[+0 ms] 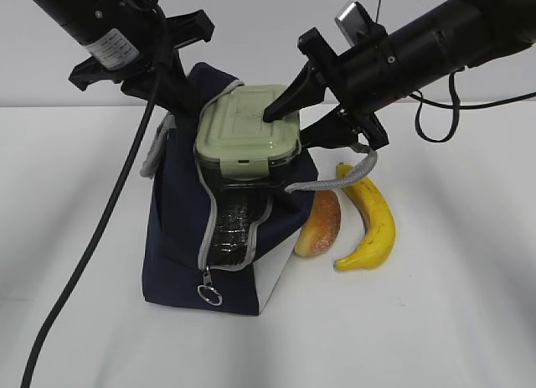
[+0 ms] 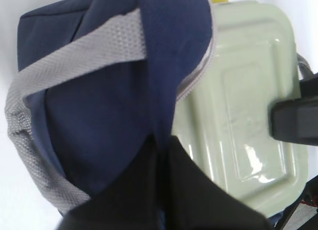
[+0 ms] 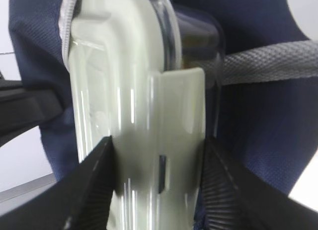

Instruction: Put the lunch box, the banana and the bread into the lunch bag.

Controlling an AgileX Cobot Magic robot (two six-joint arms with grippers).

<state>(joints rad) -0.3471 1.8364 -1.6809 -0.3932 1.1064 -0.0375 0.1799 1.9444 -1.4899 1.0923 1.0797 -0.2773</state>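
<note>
A white label (image 1: 111,44) is showing on the black arm at the upper left of the exterior view; its print is appearing only as a few tiny dark marks, too small to read; no other lettering, brand, number or sign is showing legibly in any view.
</note>
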